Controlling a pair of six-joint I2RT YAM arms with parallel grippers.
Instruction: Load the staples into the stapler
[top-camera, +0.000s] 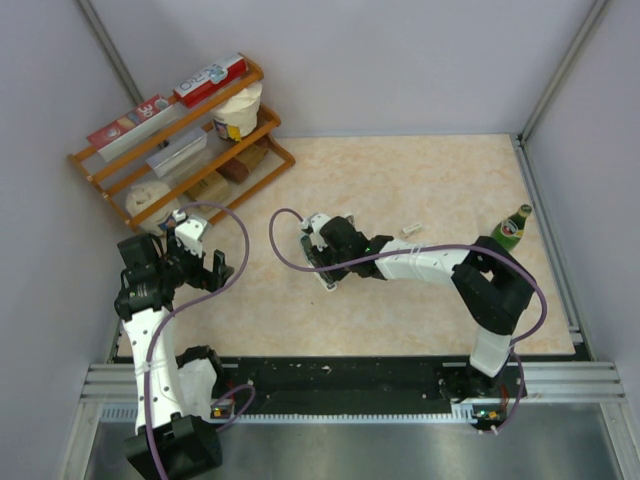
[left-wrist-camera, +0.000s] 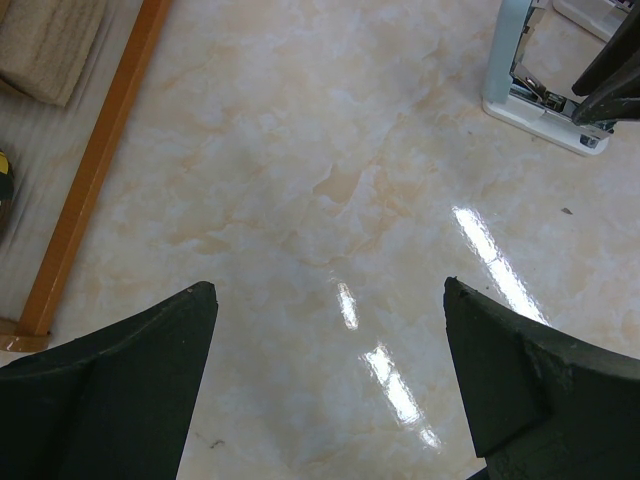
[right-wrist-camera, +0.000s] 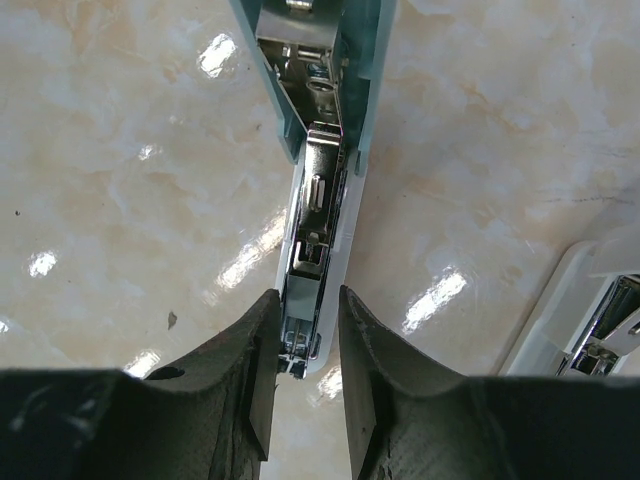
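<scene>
An opened teal and white stapler (right-wrist-camera: 318, 150) lies on the marble table, its metal magazine exposed. My right gripper (right-wrist-camera: 305, 300) is closed around the near end of its rail and base; in the top view it sits at the table's middle (top-camera: 322, 248). The stapler also shows in the left wrist view (left-wrist-camera: 530, 95). The staples (top-camera: 411, 229) are a tiny whitish piece lying on the table to the right of the stapler, apart from both grippers. My left gripper (left-wrist-camera: 330, 295) is open and empty over bare table, left of the stapler (top-camera: 212, 266).
A second white stapler (right-wrist-camera: 590, 320) lies just right of the first. A wooden shelf (top-camera: 180, 140) with boxes and packets stands at the back left; its orange rail (left-wrist-camera: 95, 170) is near my left gripper. A green bottle (top-camera: 512, 228) stands at the right edge.
</scene>
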